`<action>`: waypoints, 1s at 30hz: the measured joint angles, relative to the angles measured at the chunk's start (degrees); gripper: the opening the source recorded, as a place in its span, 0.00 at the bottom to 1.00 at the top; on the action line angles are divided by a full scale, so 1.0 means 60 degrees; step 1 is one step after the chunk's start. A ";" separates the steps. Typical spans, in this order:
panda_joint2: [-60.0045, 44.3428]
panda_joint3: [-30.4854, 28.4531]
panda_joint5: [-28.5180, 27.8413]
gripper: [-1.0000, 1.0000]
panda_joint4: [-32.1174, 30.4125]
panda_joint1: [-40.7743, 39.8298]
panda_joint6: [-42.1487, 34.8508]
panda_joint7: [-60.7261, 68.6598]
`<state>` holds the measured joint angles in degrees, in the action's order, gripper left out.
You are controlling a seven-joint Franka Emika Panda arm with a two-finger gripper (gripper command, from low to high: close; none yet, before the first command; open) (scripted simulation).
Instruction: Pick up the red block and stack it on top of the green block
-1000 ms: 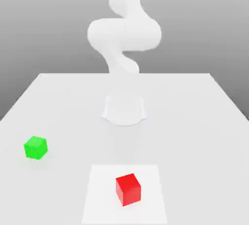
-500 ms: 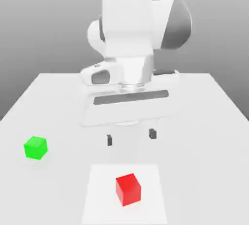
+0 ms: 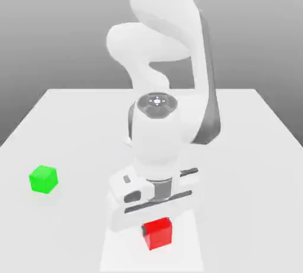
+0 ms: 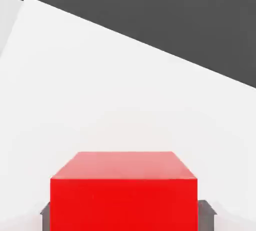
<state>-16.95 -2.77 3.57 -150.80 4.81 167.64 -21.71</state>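
Observation:
The red block [image 3: 157, 234] sits on a pale square patch near the table's front edge. My gripper [image 3: 155, 222] has come straight down over it, and the white hand covers the block's upper rear. Up close in the hand view, the red block [image 4: 124, 195] lies between two dark fingers [image 4: 206, 214], one pressed against each side, so the gripper [image 4: 125, 216] is shut on it. The block still rests on the table. The green block [image 3: 43, 179] stands alone at the exterior view's left, well apart from the gripper.
The white table [image 3: 248, 148] has its far edge at the back and side edges running toward the front. A lighter square patch [image 3: 190, 251] lies under the red block. The arm's links [image 3: 157, 130] rise over the table's middle.
The hand has dropped from above the table down onto the red block, and its fingers have closed from wide apart onto the block's sides. Neither block has moved.

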 joint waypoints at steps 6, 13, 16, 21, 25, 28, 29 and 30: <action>0.1197 -0.0157 -0.0282 0.00 -0.0181 0.0097 -0.1007 -0.0199; 0.2768 -0.1266 -0.0977 0.00 -0.0754 -0.2109 -0.1952 -0.0091; 0.3258 -0.1829 -0.1290 0.00 -0.1047 -0.3297 -0.2127 0.0072; 0.4042 -0.2927 -0.1762 0.00 -0.1544 -0.4798 -0.2397 0.0381; 0.3925 -0.3611 -0.1612 0.00 -0.1749 -0.5376 -0.2079 0.0785; 0.3089 -0.3637 -0.0732 0.00 -0.1731 -0.5208 -0.1313 0.1431; 0.2776 -0.3531 -0.0348 0.00 -0.1721 -0.5217 -0.1038 0.1705; 0.2457 -0.3373 0.0060 0.00 -0.1712 -0.5280 -0.0761 0.1993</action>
<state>-2.21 -23.01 3.93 -161.07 -26.87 163.07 -9.75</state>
